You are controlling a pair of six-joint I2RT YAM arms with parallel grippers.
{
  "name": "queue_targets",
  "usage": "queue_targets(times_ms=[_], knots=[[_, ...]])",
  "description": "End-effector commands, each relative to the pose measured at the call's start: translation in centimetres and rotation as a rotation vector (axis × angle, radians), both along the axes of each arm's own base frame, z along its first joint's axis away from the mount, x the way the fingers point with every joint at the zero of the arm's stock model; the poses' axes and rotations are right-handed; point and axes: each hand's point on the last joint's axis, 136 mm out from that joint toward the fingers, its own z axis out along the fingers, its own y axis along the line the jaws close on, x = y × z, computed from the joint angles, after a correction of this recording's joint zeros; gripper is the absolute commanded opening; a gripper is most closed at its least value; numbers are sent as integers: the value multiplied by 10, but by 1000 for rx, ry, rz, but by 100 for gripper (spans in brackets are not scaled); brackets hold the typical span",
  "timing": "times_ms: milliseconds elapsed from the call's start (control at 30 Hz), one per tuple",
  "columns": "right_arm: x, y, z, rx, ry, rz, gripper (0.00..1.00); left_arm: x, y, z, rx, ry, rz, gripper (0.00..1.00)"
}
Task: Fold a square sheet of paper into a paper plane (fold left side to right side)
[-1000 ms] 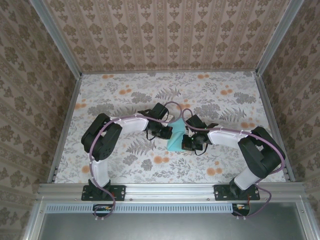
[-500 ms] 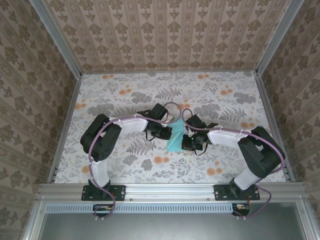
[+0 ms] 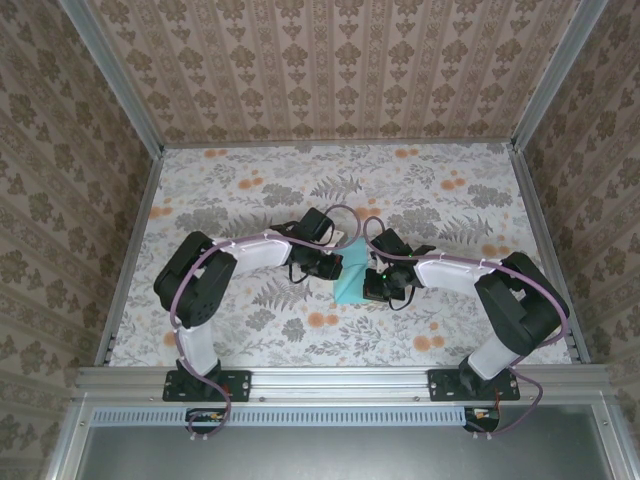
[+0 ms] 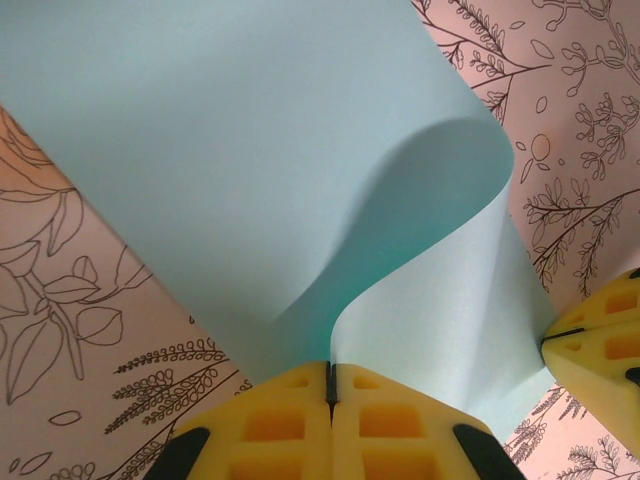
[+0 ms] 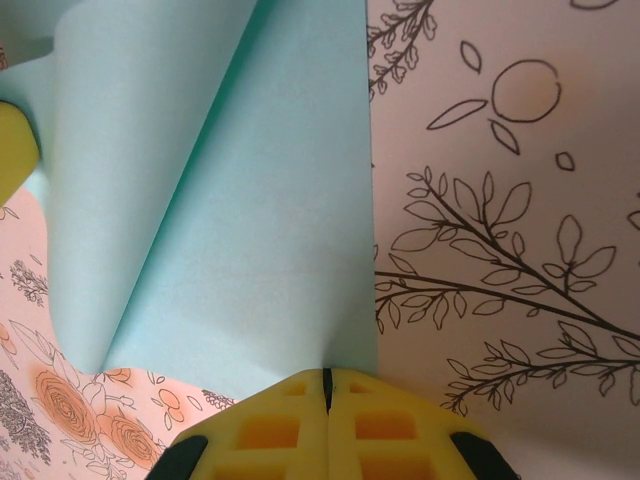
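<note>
— How are the arms sitting?
— I see both bent inward, elbows out, wrists meeting near the middle of the floral table (image 3: 230, 180). My left gripper (image 4: 328, 400) has its pads pressed together on the square sheet of paper (image 4: 250, 150), which curls up from the pinch (a soft, rounded bend).
— And the right?
— The right gripper (image 5: 325, 400) is clamped on the sheet's straight edge too, just beside the left one; the paper lies between them.
</note>
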Motion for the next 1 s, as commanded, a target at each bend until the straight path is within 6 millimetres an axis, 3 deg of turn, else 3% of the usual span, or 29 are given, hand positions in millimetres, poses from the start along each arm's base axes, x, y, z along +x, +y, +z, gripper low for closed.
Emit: queue_targets(times_ms=[0, 967], knots=[[-20, -18, -24, -100, 85, 16, 0, 0, -3, 11, -25, -28, -22, 0], [-22, -19, -25, -108, 92, 24, 0, 4, -1, -10, 46, -5, -35, 0]])
